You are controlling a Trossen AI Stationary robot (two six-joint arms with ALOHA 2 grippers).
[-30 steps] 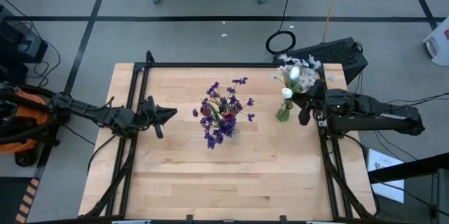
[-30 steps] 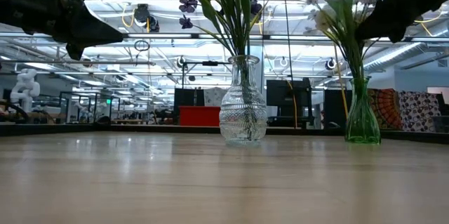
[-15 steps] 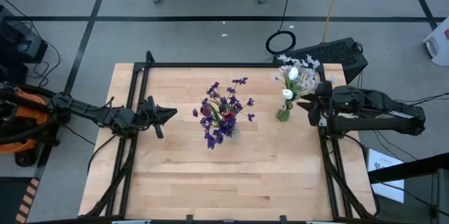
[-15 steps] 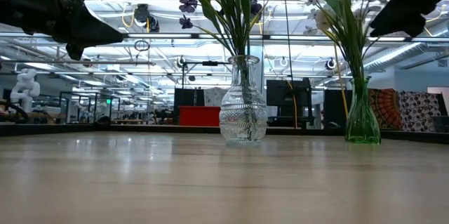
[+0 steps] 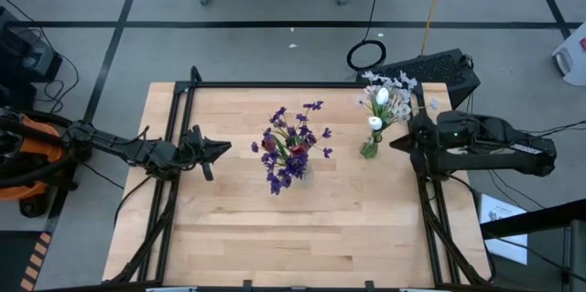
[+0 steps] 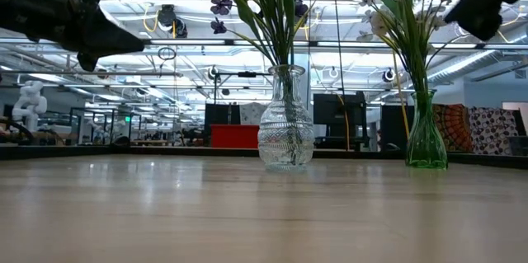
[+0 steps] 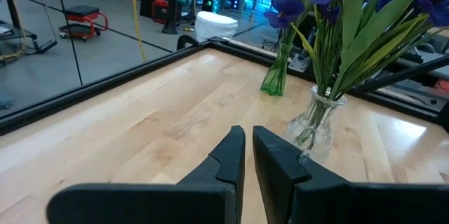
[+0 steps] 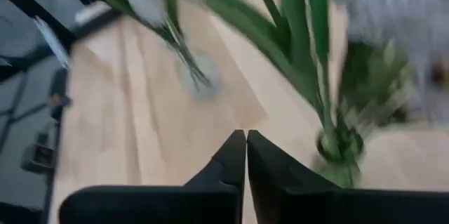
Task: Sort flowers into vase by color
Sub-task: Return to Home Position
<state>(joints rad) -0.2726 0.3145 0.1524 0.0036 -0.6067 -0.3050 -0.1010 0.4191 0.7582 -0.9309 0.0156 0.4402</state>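
Note:
A clear glass vase (image 5: 295, 169) stands in the middle of the table, holding purple and dark red flowers (image 5: 291, 141) by their stems. A green vase (image 5: 369, 148) at the far right holds white and pale flowers (image 5: 386, 98). My right gripper (image 5: 396, 143) hangs shut just right of the green vase and above the table, its fingers (image 8: 235, 147) bare. It shows high at the right in the low view (image 6: 483, 11). My left gripper (image 5: 225, 149) waits shut left of the clear vase, level above the table, with nothing between its fingers (image 7: 231, 147).
A black frame rail (image 5: 275, 85) runs along the table's far edge, and rails pass under each arm at the sides. A black keyboard-like box (image 5: 439, 70) sits beyond the far right corner. Bare wood (image 5: 293, 237) fills the near half of the table.
My right gripper has drawn back from the white flowers toward the table's right edge and risen a little, turning as it went. Its fingers closed further, on nothing. The white flowers stay standing in the green vase.

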